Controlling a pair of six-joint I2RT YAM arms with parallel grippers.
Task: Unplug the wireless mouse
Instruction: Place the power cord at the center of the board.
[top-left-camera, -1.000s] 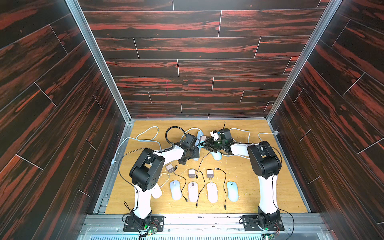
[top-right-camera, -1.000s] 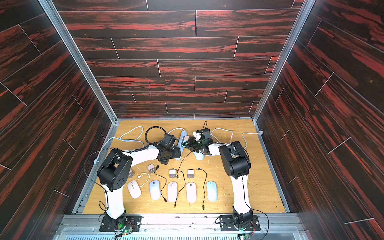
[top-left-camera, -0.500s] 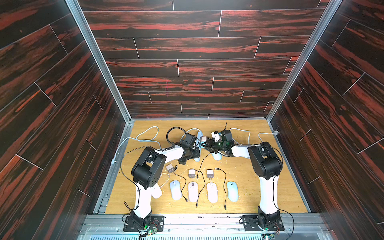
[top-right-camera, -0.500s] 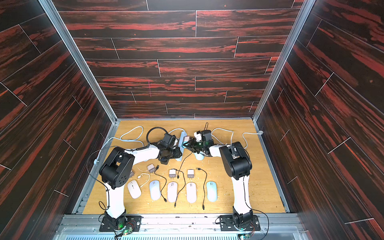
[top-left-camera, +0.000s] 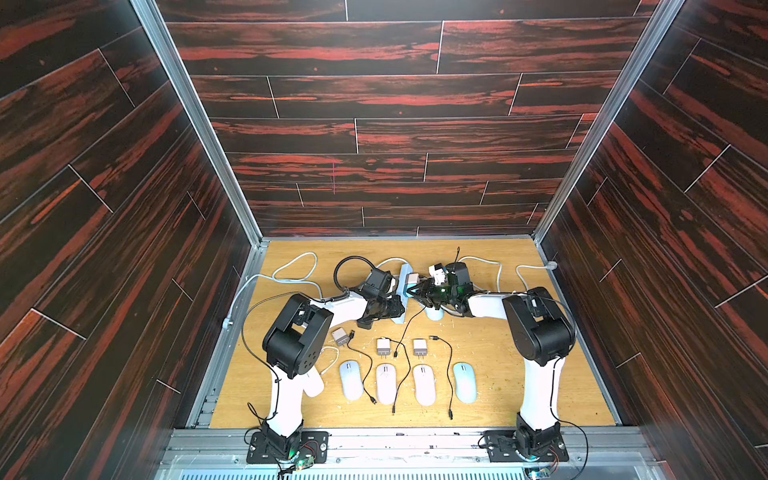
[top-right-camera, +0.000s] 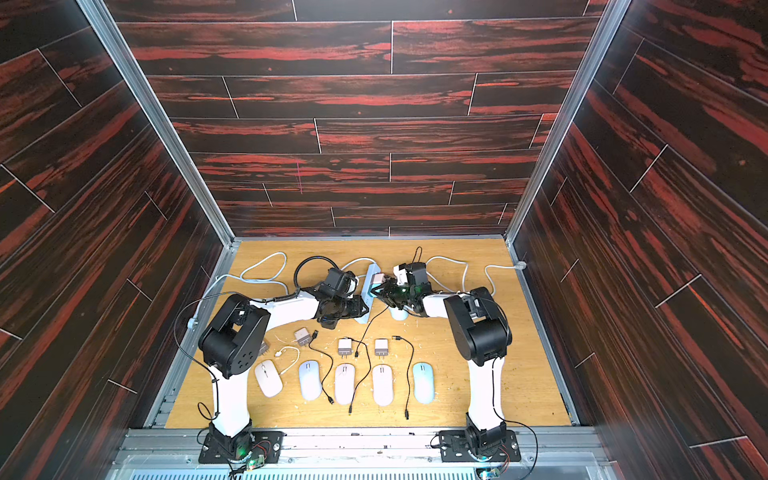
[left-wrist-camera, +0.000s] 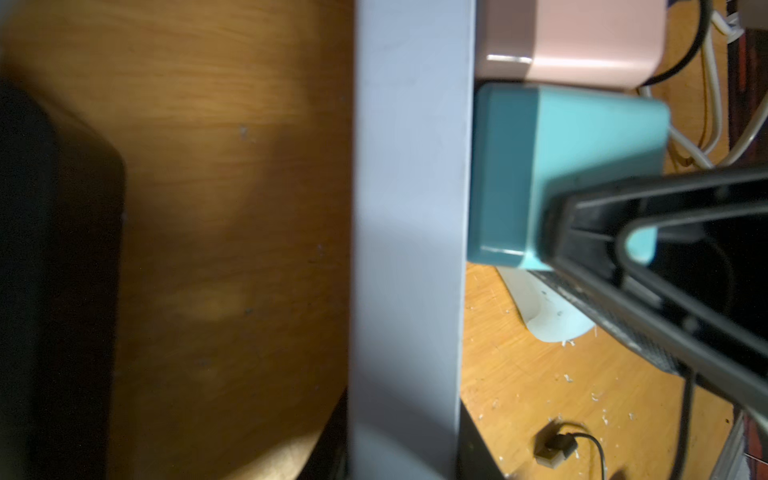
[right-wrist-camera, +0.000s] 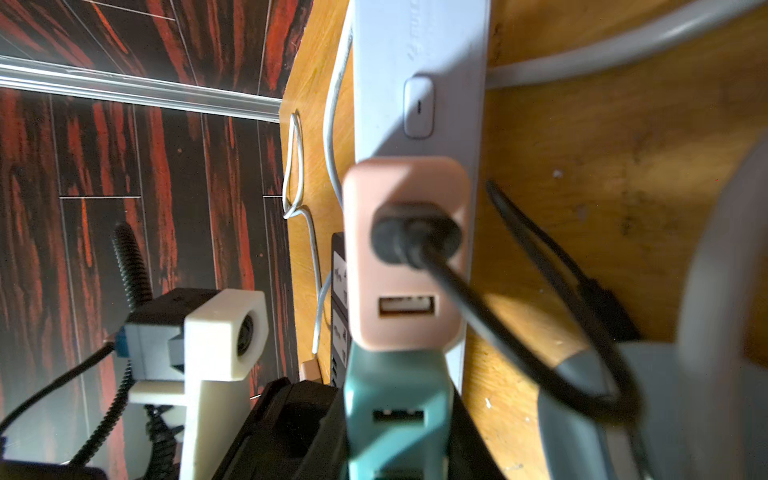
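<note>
A white power strip (top-left-camera: 404, 277) (left-wrist-camera: 407, 249) lies at the back middle. A pink charger (right-wrist-camera: 407, 257) (top-left-camera: 412, 277) and a teal charger (right-wrist-camera: 395, 415) (left-wrist-camera: 561, 166) are plugged into it. A black cable (right-wrist-camera: 498, 316) runs from the pink charger to a pale wireless mouse (top-left-camera: 434, 313) (left-wrist-camera: 548, 316) lying under the right arm. My right gripper (right-wrist-camera: 395, 440) (top-left-camera: 412, 291) is shut on the teal charger, whose USB ports are bare. My left gripper (left-wrist-camera: 403, 453) (top-left-camera: 397, 309) clamps the strip's near end, one jaw on each side.
Several unplugged mice (top-left-camera: 386, 382) lie in a row near the front edge, with loose chargers (top-left-camera: 383, 345) and black cables (top-left-camera: 449, 374) behind them. White cords (top-left-camera: 295, 270) loop along the back. Wood walls close in three sides.
My left gripper has narrowed onto the power strip, and its arm has shifted slightly. The right gripper stays as it was on the teal charger.
</note>
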